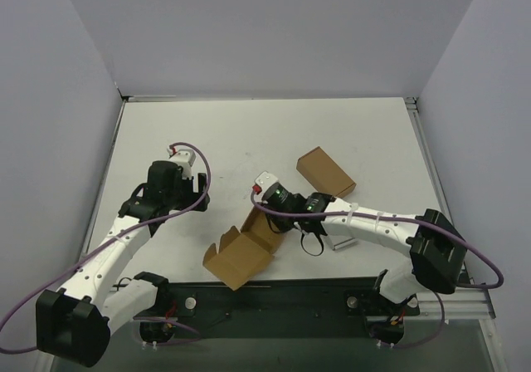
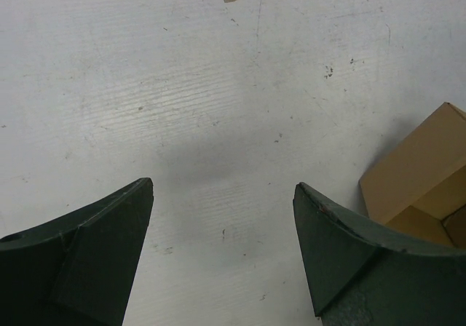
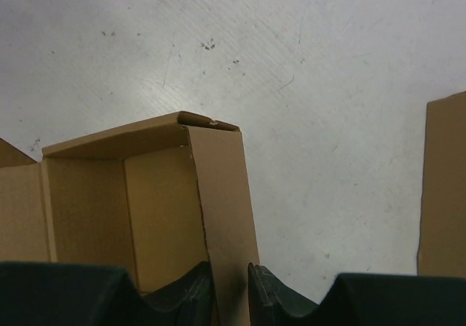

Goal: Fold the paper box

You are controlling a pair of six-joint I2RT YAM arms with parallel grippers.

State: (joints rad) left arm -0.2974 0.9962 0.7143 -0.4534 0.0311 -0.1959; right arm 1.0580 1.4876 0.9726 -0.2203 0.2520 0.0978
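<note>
The paper box (image 1: pixel 241 254) is a small brown carton, partly folded, open with flaps spread, near the front middle of the table. In the right wrist view its upright walls and inside (image 3: pixel 145 195) show. My right gripper (image 1: pixel 278 214) is shut on one upright side wall (image 3: pixel 227 217), one jaw inside the box and one outside. My left gripper (image 1: pixel 168 185) is open and empty over bare table to the left of the box. In the left wrist view its fingers (image 2: pixel 109 246) stand wide apart, and a corner of the box (image 2: pixel 422 173) shows at the right edge.
A longer oblong brown carton (image 1: pixel 325 173) lies behind and to the right of the box; its edge shows in the right wrist view (image 3: pixel 444 188). A small white-grey slab (image 1: pixel 340 241) lies under my right forearm. Grey walls enclose the white table (image 1: pixel 249 131).
</note>
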